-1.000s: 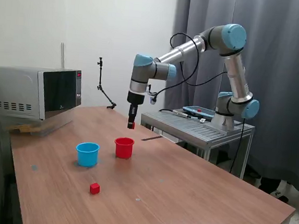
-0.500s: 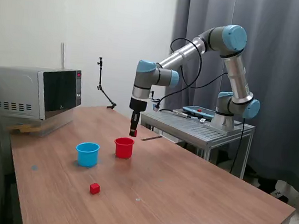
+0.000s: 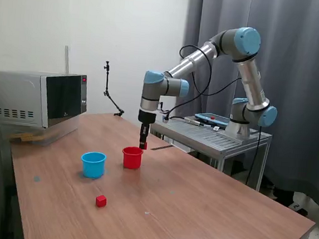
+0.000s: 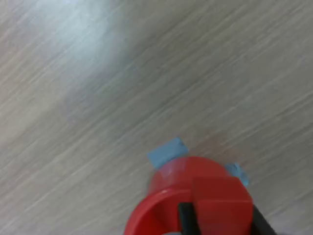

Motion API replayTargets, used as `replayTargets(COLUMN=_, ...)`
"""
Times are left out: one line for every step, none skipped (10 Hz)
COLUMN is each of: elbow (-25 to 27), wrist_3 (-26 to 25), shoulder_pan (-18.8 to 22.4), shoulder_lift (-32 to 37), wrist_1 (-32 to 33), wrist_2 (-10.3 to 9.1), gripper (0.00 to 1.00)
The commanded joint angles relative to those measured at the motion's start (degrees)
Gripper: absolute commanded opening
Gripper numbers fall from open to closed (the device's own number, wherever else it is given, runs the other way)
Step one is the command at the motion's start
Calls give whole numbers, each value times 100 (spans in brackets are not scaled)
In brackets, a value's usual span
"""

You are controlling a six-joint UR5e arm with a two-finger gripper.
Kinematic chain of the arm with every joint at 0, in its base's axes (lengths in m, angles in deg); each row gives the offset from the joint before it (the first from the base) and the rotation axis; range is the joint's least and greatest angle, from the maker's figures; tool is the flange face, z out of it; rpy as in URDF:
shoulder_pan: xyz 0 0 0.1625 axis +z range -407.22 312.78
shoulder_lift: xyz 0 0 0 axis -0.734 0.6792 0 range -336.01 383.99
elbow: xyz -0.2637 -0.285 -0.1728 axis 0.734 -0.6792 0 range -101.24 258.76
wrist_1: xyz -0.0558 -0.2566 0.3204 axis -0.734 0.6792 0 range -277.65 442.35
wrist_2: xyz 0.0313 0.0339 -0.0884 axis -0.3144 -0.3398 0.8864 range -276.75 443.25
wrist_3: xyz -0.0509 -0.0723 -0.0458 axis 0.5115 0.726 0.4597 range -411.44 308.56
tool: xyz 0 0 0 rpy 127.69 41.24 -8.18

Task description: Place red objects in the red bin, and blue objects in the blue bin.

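My gripper [image 3: 143,144] is shut on a small red cube [image 3: 144,145] and hangs just above the far rim of the red bin [image 3: 132,158], a small red cup. In the wrist view the held red cube [image 4: 220,200] sits between the two dark fingers [image 4: 186,219] of the gripper [image 4: 222,221], right over the red bin [image 4: 159,205]. The blue bin [image 3: 93,164], a light blue cup, stands beside the red one towards the exterior view's left. A second red cube [image 3: 101,201] lies on the table nearer the camera. Blue objects are in view.
A microwave [image 3: 37,98] stands at the table's far corner on the exterior view's left. A thin black stand [image 3: 109,95] rises behind the cups. The arm's base sits on a metal cart [image 3: 211,136] at the right. Bits of blue tape [image 4: 167,150] lie under the red cup.
The gripper, still holding the red cube, has come down and shifted slightly towards the exterior view's right, ending just above the red cup. Cups and the loose red cube have not moved.
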Motion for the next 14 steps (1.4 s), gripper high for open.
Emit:
replayTargets(elbow=-1, wrist_3=5, shoulder_pan=-78, shoulder_lift=-6, wrist_1=71, wrist_2=-2, gripper=0)
replayTargets(elbow=-36, wrist_3=6, shoulder_pan=-113, shoulder_lift=-15, wrist_1=80, wrist_2=-11, gripper=0)
replayTargets(elbow=-79, wrist_3=6, shoulder_pan=-113, shoulder_lift=-67, wrist_1=80, wrist_2=-11, gripper=0)
replayTargets(elbow=-167, wrist_3=6, shoulder_pan=-122, shoulder_lift=-85, wrist_1=80, wrist_2=-11, gripper=0)
replayTargets(elbow=-246, wrist_3=6, shoulder_pan=-113, shoulder_lift=-85, wrist_1=80, wrist_2=-11, gripper=0)
replayTargets(elbow=-290, wrist_3=14, shoulder_pan=-122, shoulder_lift=-163, wrist_1=80, wrist_2=-11, gripper=0)
replayTargets(elbow=-291, wrist_3=14, shoulder_pan=-122, shoulder_lift=-182, wrist_1=80, wrist_2=-11, gripper=0)
replayTargets(elbow=-300, wrist_3=14, shoulder_pan=-122, shoulder_lift=-191, wrist_1=80, wrist_2=-11, gripper=0)
replayTargets(elbow=-317, wrist_3=14, shoulder_pan=-122, shoulder_lift=-191, wrist_1=80, wrist_2=-2, gripper=0)
replayTargets(elbow=-317, wrist_3=14, shoulder_pan=-122, shoulder_lift=-199, wrist_1=80, wrist_2=-2, gripper=0)
replayTargets(elbow=-317, wrist_3=32, shoulder_pan=-131, shoulder_lift=-199, wrist_1=80, wrist_2=-2, gripper=0)
replayTargets(elbow=-317, wrist_3=41, shoulder_pan=-157, shoulder_lift=-199, wrist_1=89, wrist_2=-2, gripper=0)
replayTargets(elbow=-317, wrist_3=58, shoulder_pan=-183, shoulder_lift=-217, wrist_1=98, wrist_2=-2, gripper=0)
replayTargets(elbow=-326, wrist_3=67, shoulder_pan=-184, shoulder_lift=-217, wrist_1=98, wrist_2=-2, gripper=0)
